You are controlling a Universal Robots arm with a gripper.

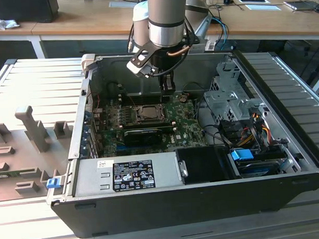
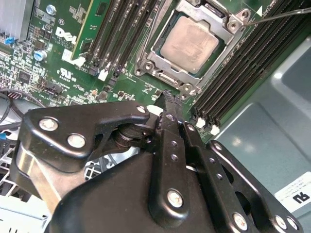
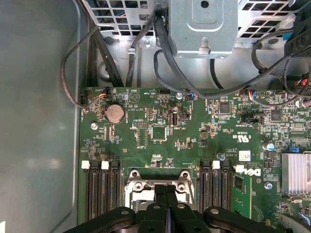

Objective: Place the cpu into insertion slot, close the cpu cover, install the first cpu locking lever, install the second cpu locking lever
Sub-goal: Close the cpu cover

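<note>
Cpu (image 2: pixel 192 43) seated in insertion slot (image 1: pixel 149 112); cpu cover (image 2: pixel 228 29) lies down over its edges; gripper (image 2: pixel 167 97) hangs just above the board beside the socket, jaws together, holding nothing; one locking lever (image 2: pixel 284 14) stands free; probably thin, springy wire, best caught near its free end.

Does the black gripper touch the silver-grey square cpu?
Apart. In the second wrist view the black gripper sits outside the square metal cpu cover, whose rim separates it from the bare silver-grey square cpu.
</note>
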